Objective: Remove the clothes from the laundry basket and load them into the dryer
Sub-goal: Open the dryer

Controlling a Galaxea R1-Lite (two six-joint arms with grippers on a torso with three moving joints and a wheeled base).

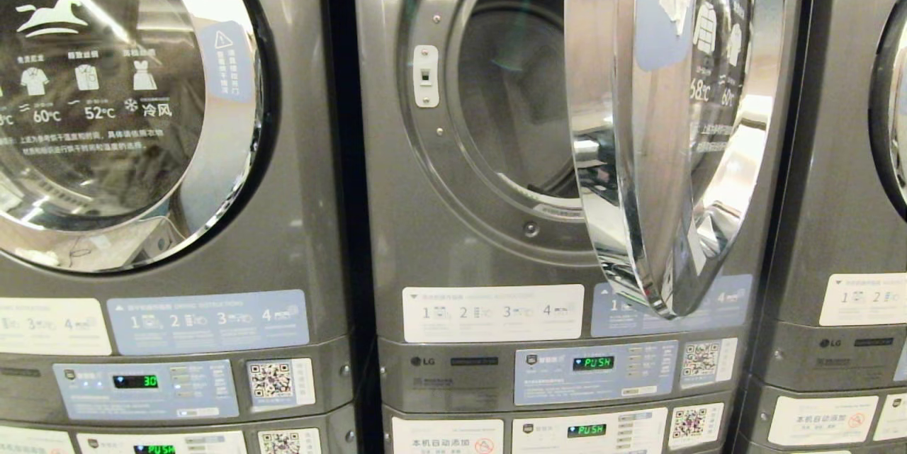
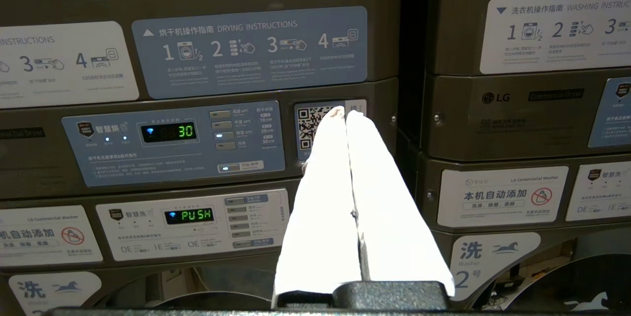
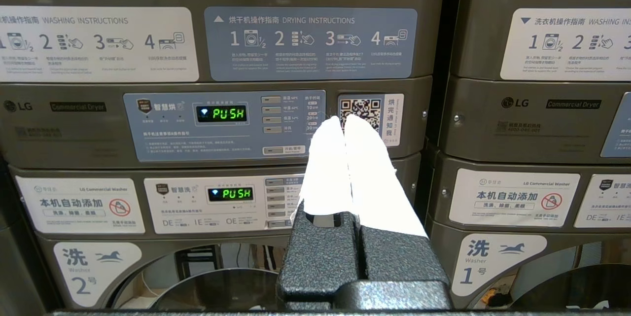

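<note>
Nothing here rests on a surface; each dryer is carried by a washer beneath it. Ahead of the right end effector [image 3: 342, 121], whose tips point at a QR sticker [image 3: 361, 110], the dryer [image 3: 74, 123] sits directly on washer 2 [image 3: 79, 202]. Its control strip meets the washer's just below the tips, and both displays read PUSH. Just beside this stack, past the tips, washer 1 [image 3: 512, 197] carries a second dryer [image 3: 493, 123] in the same way. Ahead of the left end effector [image 2: 345, 111], a third dryer [image 2: 49, 158], display reading 30, stands on its own washer [image 2: 49, 237].
</note>
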